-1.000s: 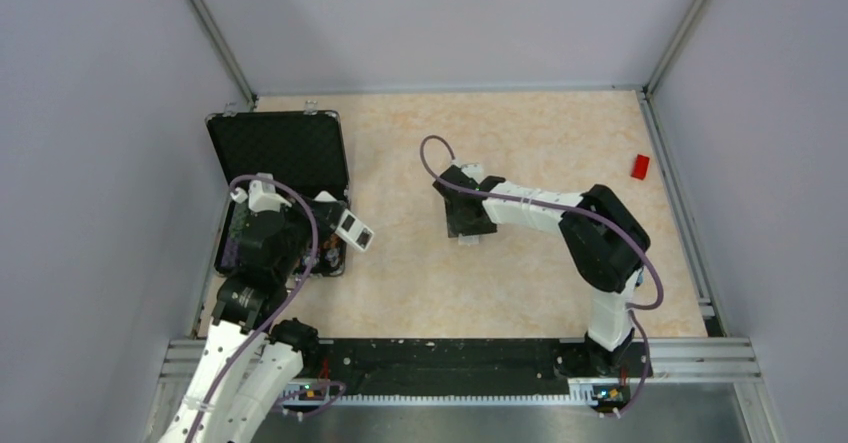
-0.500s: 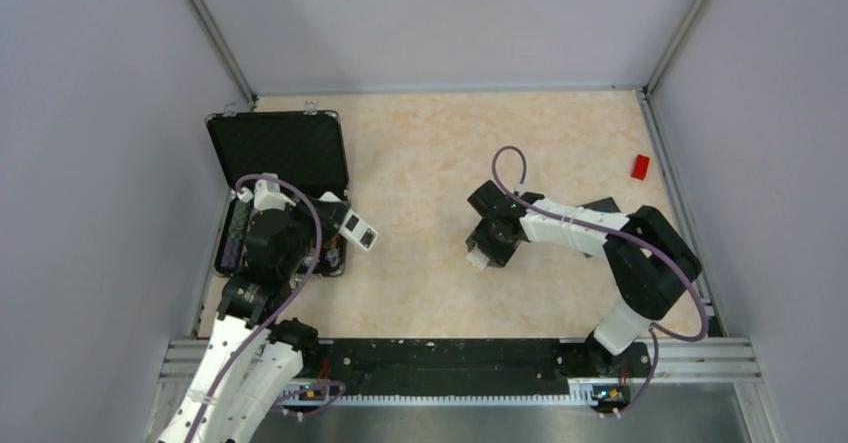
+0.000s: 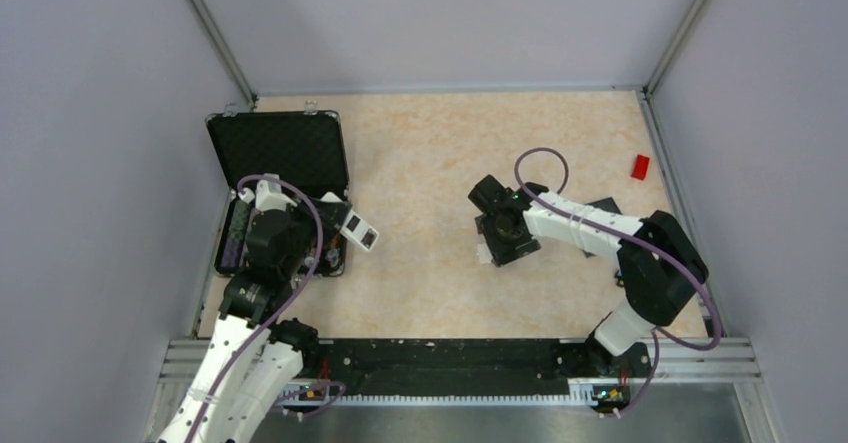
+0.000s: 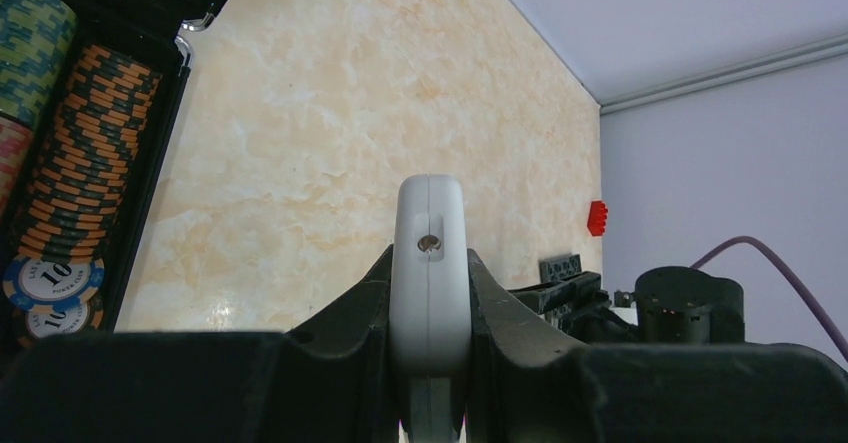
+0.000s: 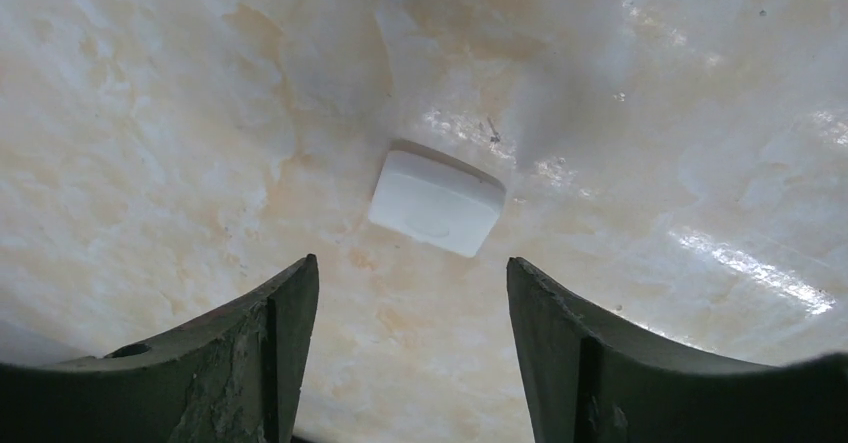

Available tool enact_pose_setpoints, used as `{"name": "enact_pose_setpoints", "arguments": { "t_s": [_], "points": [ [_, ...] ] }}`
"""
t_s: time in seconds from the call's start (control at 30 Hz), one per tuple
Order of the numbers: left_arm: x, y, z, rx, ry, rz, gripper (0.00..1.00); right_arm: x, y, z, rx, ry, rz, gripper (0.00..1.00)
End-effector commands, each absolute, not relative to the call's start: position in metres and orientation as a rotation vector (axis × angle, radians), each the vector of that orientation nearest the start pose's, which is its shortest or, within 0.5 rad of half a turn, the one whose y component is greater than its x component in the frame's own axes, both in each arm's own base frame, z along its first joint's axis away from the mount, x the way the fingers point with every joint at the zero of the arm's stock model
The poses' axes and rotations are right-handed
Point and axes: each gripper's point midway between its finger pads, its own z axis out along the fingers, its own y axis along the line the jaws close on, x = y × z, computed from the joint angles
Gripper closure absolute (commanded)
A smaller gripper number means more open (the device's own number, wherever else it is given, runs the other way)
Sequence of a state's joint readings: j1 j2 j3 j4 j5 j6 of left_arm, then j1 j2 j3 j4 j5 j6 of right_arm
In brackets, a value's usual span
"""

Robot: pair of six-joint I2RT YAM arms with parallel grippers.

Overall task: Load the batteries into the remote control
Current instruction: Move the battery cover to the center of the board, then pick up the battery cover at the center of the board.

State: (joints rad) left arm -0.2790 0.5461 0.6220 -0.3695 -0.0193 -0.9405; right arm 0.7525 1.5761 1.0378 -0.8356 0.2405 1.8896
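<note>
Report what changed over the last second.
The right gripper swung toward its own right and the near edge; it now hangs open over the white cover piece lying on the table. The left gripper stayed shut on the remote control beside the case; the red block has not moved.

A white cover (image 5: 436, 202) lies on the marbled table (image 5: 150, 103) before the wide-spread hand (image 5: 410, 268)
</note>
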Motion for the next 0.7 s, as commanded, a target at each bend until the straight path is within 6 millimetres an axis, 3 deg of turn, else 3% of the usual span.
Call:
{"name": "enact_pose_setpoints", "arguments": {
  "t_s": [0.0, 0.07, 0.17, 0.33, 0.47, 0.53, 0.67],
  "points": [
    [0.255, -0.106, 0.250, -0.618, 1.763, -0.862, 1.00, 0.242, 0.219, 0.053, 1.659, 2.329, 0.091, 0.29],
    [0.255, -0.106, 0.252, -0.614, 1.756, -0.863, 1.00, 0.245, 0.219, 0.053, 1.622, 2.338, 0.089, 0.26],
    [0.256, -0.106, 0.256, -0.602, 1.747, -0.863, 1.00, 0.260, 0.214, 0.067, 1.401, 2.359, 0.097, 0.26],
    [0.253, -0.112, 0.257, -0.557, 1.757, -0.882, 1.00, 0.270, 0.199, 0.089, 0.805, 2.463, 0.063, 0.25],
    [0.253, -0.113, 0.257, -0.537, 1.750, -0.887, 1.00, 0.262, 0.181, 0.080, 0.352, 2.527, 0.009, 0.27],
    [0.253, -0.114, 0.257, -0.528, 1.747, -0.893, 1.00, 0.256, 0.168, 0.071, 0.235, 2.567, -0.031, 0.30],
    [0.254, -0.115, 0.258, -0.522, 1.742, -0.898, 1.00, 0.245, 0.157, 0.053, 0.135, 2.662, -0.044, 0.56]
  ]
}}
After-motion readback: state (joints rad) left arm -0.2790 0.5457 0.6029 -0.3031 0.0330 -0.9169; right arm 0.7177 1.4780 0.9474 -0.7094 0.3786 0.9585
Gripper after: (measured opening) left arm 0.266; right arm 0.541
